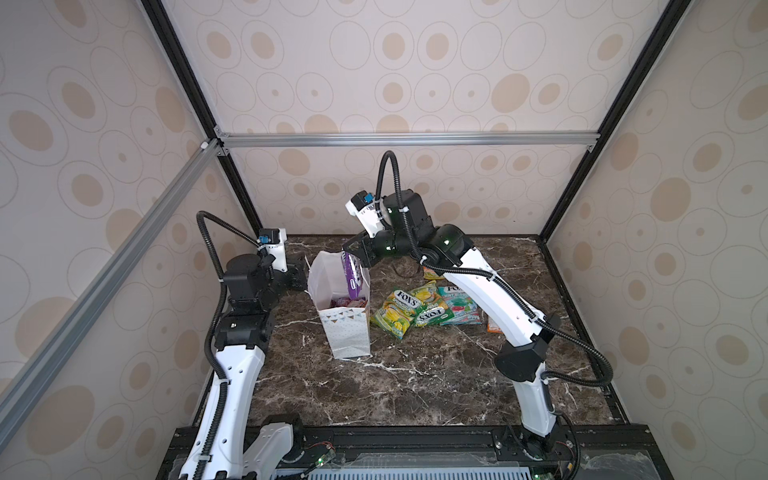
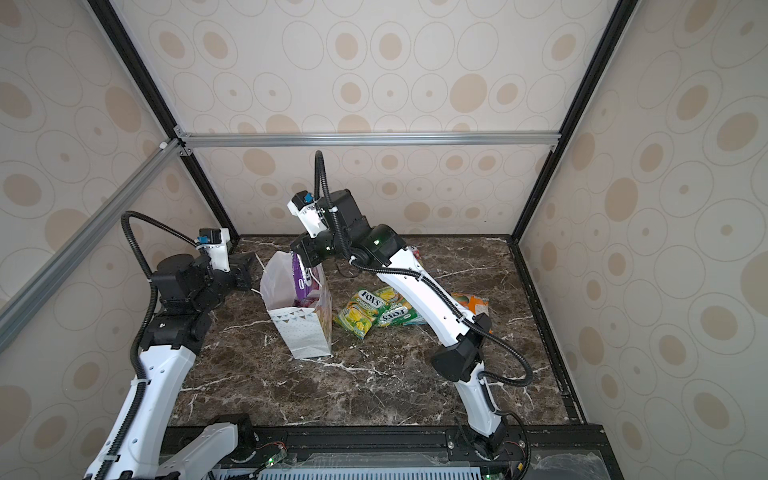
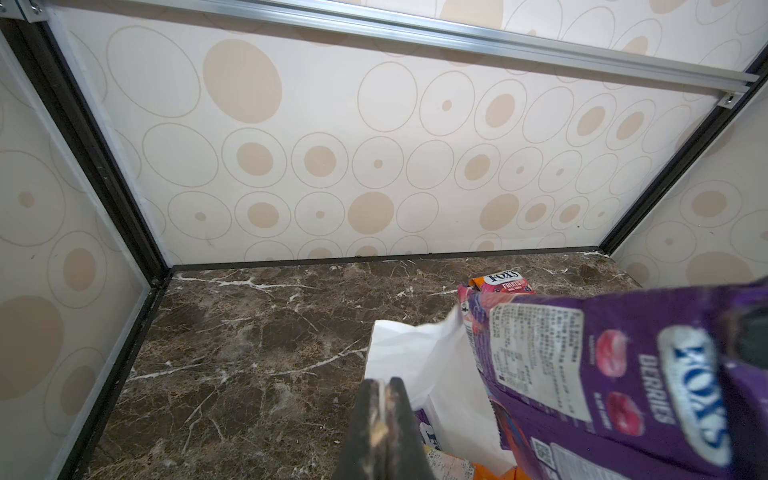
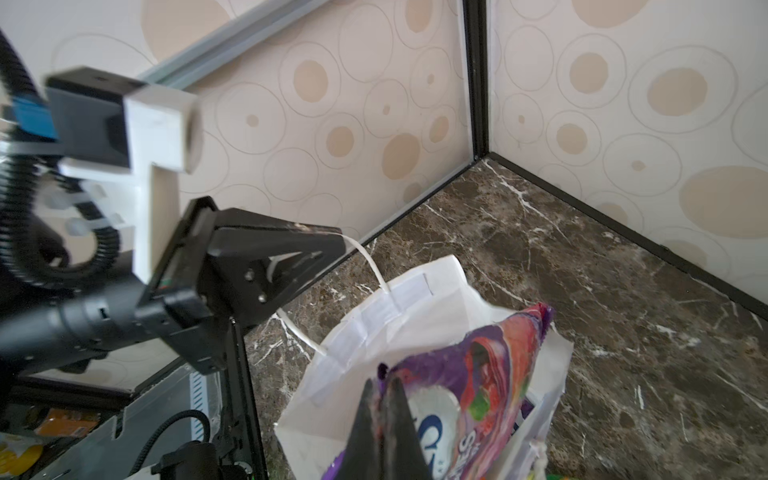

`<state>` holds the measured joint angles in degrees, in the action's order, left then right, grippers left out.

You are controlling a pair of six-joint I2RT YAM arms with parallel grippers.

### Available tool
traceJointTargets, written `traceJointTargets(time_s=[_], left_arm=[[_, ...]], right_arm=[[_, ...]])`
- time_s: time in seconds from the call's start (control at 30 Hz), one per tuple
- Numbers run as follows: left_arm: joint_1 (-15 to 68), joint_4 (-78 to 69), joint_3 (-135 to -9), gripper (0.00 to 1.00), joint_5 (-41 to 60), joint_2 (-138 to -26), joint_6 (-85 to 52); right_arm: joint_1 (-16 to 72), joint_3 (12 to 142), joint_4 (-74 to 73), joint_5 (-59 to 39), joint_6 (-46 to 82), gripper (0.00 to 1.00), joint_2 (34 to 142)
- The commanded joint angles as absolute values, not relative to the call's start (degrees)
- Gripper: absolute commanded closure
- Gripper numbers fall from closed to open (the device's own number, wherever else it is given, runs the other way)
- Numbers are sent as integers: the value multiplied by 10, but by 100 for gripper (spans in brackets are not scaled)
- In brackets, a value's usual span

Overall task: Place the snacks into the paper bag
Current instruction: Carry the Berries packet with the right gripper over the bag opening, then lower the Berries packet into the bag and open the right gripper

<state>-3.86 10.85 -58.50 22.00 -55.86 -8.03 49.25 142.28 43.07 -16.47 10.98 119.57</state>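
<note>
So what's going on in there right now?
The right gripper is shut on a purple pouch, which hangs partly inside the mouth of the paper bag. The left gripper pinches the bag's cord handle. Some snacks already lie inside. Yellow-green pouches, a teal pouch and an orange pouch lie on the table.

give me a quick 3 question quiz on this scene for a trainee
1. True or false: the jaws of the right gripper clamp a purple pouch at the paper bag's open top.
2. The jaws of the left gripper are shut on: A) the bag's white handle B) a teal pouch C) nothing
3. Fill in: the yellow-green pouches lie on the ____, outside the bag.
Key: 1 true; 2 A; 3 table
</note>
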Motion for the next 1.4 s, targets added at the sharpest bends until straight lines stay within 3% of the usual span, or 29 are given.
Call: traceJointTargets(time_s=[0.0,0.63,1.17,1.37], left_arm=[[-42,96,-592,100,218,-552,-72],[-42,98,-593,100,214,-549,-69],[-43,98,-592,100,215,-549,-70],[-42,98,-593,100,214,-549,-69]], right_arm=[[502,1425,430,-122,85,100,1179],[545,1382,466,37,45,100,1136],[547,1381,465,65,47,100,1136],[548,1386,465,67,47,81,1141]])
